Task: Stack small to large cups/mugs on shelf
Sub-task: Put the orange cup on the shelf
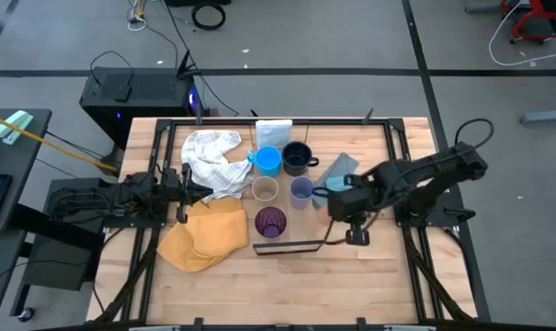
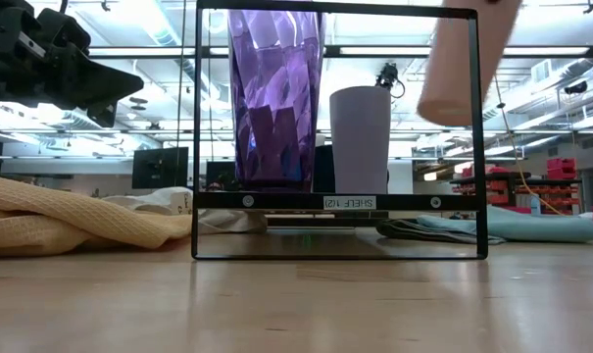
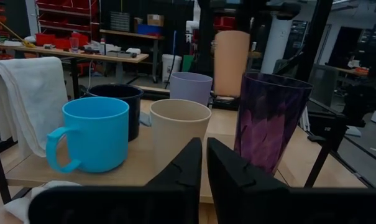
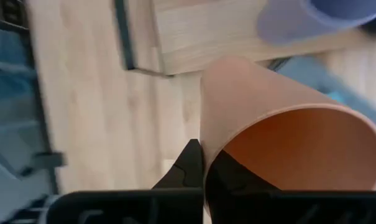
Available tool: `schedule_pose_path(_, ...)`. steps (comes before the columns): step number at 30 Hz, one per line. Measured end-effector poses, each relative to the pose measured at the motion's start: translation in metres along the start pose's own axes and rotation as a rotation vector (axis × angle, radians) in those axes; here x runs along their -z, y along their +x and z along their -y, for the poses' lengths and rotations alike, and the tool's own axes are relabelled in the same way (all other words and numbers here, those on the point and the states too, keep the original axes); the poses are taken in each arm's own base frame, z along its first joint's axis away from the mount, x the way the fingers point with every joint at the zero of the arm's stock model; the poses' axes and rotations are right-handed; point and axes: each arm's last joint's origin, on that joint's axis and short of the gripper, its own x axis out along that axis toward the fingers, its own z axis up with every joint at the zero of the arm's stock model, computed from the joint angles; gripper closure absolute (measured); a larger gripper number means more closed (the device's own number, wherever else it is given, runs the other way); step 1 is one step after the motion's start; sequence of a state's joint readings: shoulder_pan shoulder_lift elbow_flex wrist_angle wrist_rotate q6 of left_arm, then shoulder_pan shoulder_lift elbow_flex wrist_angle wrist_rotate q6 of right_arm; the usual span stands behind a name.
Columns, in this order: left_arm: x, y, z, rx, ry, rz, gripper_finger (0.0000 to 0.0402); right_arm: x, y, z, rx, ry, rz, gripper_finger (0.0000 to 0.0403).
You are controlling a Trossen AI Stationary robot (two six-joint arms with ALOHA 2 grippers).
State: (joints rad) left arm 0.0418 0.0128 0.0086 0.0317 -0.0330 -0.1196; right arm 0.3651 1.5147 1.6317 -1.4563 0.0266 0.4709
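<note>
On the shelf [image 1: 300, 225] stand the light blue mug [image 1: 268, 160], the navy mug [image 1: 299, 158], the tan cup [image 1: 265, 189], the lavender cup [image 1: 301, 190] and the dark purple tumbler [image 1: 270, 222], each on its base. My right gripper [image 1: 339, 206] hangs to the right of the lavender cup, pointing down, shut on the orange cup [image 4: 281, 124]. In the low view the orange cup [image 2: 463, 59] floats tilted above the shelf's black frame [image 2: 335, 201]. My left gripper [image 3: 204, 168] waits shut at the table's left, level, facing the cups. My right gripper pinches the orange cup's wall at its rim [image 4: 206, 146], one finger outside and one finger [image 4: 228, 177] inside the mouth. The fingers come from above, pointing down. The cup hangs below them mouth up, tilted, lifted clear of shelf and table.
A white cloth [image 1: 213, 156] and a yellow cloth [image 1: 204, 234] lie left of the shelf, and a blue cloth [image 1: 342, 168] lies to its right, under my right arm. A small white towel hangs at the shelf's far end. Bare tabletop stretches along the near edge.
</note>
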Motion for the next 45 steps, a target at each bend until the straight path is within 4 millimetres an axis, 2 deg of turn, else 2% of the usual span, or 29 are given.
schedule_pose_path(6,0.000,0.000,0.000,0.000,0.000,0.000,0.0378,-0.022,0.010,0.004,-0.058,-0.152,-0.053,0.0402)
schedule_pose_path(11,0.000,0.000,0.000,0.000,0.000,0.000,0.0375,-0.032,0.020,0.004,-0.105,-0.232,-0.076,0.0402)
schedule_pose_path(18,0.000,0.000,0.000,0.000,0.000,0.000,0.0366,-0.046,0.042,0.002,-0.124,-0.381,-0.111,0.0403)
schedule_pose_path(24,0.000,0.000,0.000,0.000,0.000,0.000,0.0375,-0.059,0.062,0.001,-0.101,-0.415,-0.108,0.0403)
schedule_pose_path(38,0.000,0.000,0.000,0.001,0.000,0.000,0.0366,-0.069,0.074,-0.003,-0.102,-0.483,-0.067,0.0403)
schedule_pose_path(45,0.000,0.000,0.000,0.001,0.000,0.000,0.0375,-0.071,0.081,-0.004,-0.108,-0.502,-0.085,0.0403)
